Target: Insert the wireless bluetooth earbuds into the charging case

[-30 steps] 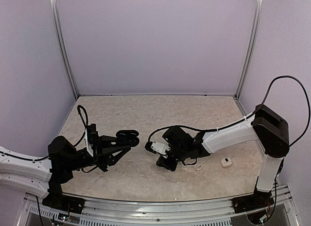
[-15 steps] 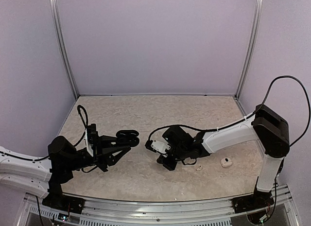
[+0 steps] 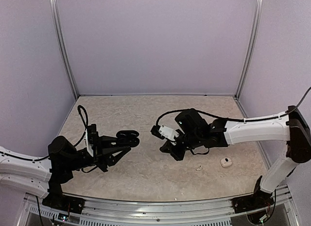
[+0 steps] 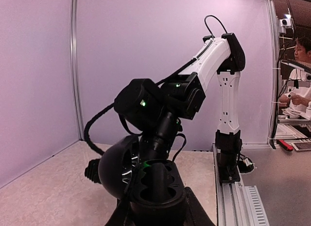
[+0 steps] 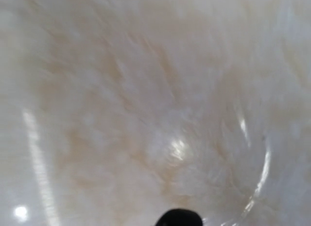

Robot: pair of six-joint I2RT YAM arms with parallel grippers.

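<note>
– What is lying under it all?
– A beige marbled tabletop (image 3: 146, 114) is spreading between lilac walls (image 3: 155, 41).
– Anyone nearby?
– A person (image 4: 302, 46) is showing at the edge, beside a desk (image 4: 297, 123).

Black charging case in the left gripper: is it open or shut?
Open. In the left wrist view the black charging case has its domed lid swung aside, leaving the wells in its base exposed.

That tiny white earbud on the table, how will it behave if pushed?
The white earbud looks tiny, so it is probably very light and a nudge could flick it away. The table shows glossy reflections, so it would likely skid.
</note>
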